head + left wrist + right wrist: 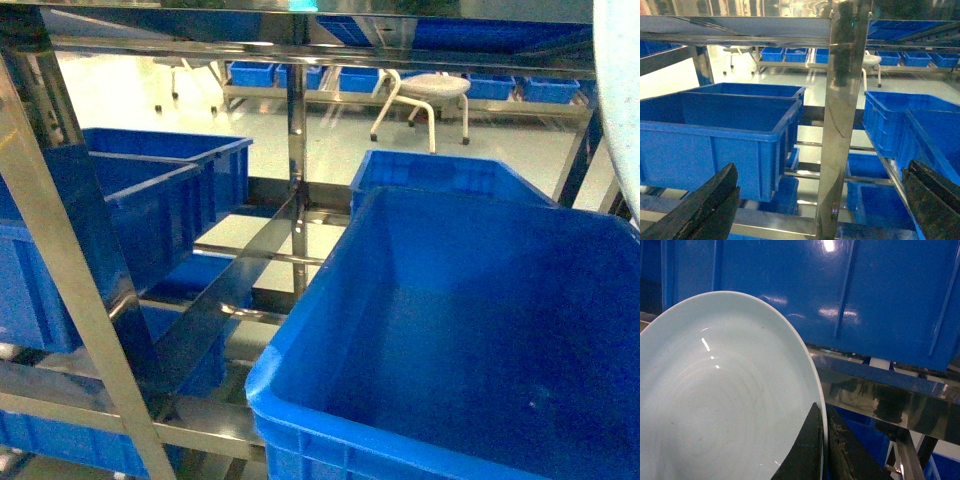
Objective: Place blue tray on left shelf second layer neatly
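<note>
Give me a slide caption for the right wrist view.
Right gripper pinching the blue tray by its rim, beside a blue crate on the shelf.

The shallow round plastic tray [715, 400] pinched in my right hand [822, 450] is plain pale sky-blue, glossy, unpatterned. My hand's fingers [805, 455] are black. The deep rectangular plastic crates [470, 330] are solid dark blue. The metal rack [842, 115] is shiny mirror-silver steel. The stool [425, 100] is white.
</note>
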Robot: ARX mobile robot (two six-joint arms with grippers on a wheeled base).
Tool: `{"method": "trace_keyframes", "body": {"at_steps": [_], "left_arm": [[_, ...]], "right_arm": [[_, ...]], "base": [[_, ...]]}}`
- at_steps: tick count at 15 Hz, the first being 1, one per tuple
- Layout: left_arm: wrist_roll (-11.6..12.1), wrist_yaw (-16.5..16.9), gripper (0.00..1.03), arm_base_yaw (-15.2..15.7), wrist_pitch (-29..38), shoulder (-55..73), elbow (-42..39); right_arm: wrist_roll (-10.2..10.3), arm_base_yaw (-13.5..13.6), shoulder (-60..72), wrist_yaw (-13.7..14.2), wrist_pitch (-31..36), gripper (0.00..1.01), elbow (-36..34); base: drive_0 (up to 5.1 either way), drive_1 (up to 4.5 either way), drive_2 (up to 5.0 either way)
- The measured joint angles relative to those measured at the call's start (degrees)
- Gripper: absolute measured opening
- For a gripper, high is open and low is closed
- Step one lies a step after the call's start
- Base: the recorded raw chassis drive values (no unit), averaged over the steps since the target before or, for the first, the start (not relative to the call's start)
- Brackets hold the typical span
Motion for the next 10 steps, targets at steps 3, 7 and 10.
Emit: {"method": "trace_keyframes", "body": {"at_steps": [3,7,10], "left_arm": [[0.0,0.0,0.98,0.0,0.0,0.0,0.0],[0.0,0.0,0.98,0.0,0.0,0.0,0.0],[0.0,0.0,0.98,0.0,0.0,0.0,0.0]], "right_arm": [[0.0,0.0,0.0,0.0,0.0,0.02,0.0],[0.0,0.0,0.0,0.0,0.0,0.02,0.0],[0.0,0.0,0.0,0.0,0.0,0.02,0.0]], "base": [[0.0,0.0,0.0],[0.0,0.0,0.0],[0.0,0.0,0.0]]}}
